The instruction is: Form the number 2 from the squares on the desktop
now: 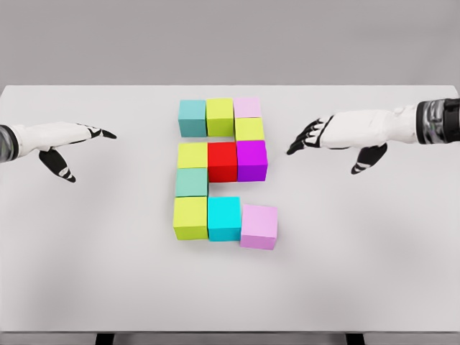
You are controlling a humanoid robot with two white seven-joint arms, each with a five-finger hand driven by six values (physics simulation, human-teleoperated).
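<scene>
My right hand (325,135) hangs over the bench (86,237) with its fingers spread and loose, holding nothing. Its fingertips point in toward the blocks, and the nearest ones are the light yellow block (249,129) and the purple block (252,160), a little way off from the fingertips. My left hand (68,140) is out on the other side, also spread and empty, and it is well apart from the pile. I think both hands sit out wide like this so they do not bump anything.

Between the hands, the blocks already look like a 2. The top row has a teal block (192,118), a green-yellow block (220,116) and a pale pink block (247,107). The middle row has a yellow block (192,154), a red block (222,161) and the purple one. A soft green block (190,182) goes down on the left-hand side. The bottom row has a lime block (190,218), a cyan block (224,218) and a pink block (259,226).

That pink block sits a bit lower and turned, out of line. I guess my right hand should nudge it straight.
</scene>
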